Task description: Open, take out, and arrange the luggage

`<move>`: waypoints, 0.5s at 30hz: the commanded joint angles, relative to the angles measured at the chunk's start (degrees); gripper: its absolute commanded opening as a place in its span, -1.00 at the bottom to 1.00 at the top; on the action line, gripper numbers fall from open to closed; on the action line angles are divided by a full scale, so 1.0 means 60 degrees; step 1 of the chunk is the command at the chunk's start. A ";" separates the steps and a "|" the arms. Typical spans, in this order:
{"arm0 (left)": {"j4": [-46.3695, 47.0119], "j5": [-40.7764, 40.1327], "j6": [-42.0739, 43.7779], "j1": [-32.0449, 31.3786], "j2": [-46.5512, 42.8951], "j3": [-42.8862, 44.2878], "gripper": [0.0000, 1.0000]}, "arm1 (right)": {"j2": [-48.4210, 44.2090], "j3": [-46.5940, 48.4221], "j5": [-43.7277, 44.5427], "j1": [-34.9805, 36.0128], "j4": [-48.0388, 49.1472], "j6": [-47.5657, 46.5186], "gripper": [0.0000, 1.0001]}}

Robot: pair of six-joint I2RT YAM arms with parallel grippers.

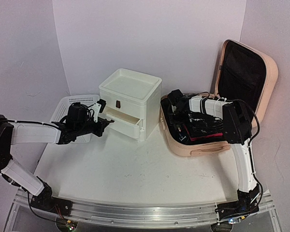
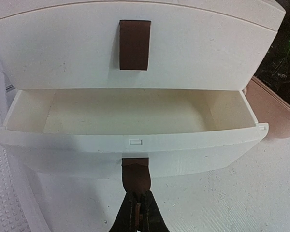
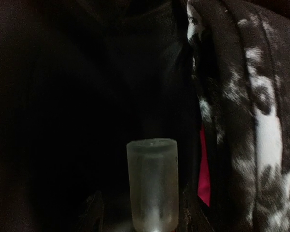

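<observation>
Since luggage shadows the right claw, its grip seems unclear.

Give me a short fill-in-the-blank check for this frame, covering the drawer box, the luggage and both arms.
1. The left gripper is shut on the brown pull tab of the ____ drawer.
2. That drawer is ____ inside.
3. The peach-pink luggage has its lid ____.
4. The right gripper reaches into the ____.
Missing words: lower; empty; open; luggage.
</observation>
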 commanded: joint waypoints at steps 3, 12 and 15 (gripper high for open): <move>-0.0132 0.0405 -0.0391 -0.0030 -0.1077 -0.0423 -1.00 | 0.0837 0.0943 -0.0083 -0.0180 -0.0014 -0.0083 0.07; -0.0242 0.0512 -0.0294 -0.0030 -0.0822 -0.0293 -1.00 | 0.0935 0.0881 -0.0064 -0.0210 -0.0016 -0.0283 -0.34; -0.0256 0.0566 -0.0303 -0.0030 -0.0725 -0.0209 -1.00 | -0.0155 0.0326 -0.0253 -0.0215 0.0213 -0.0371 -0.52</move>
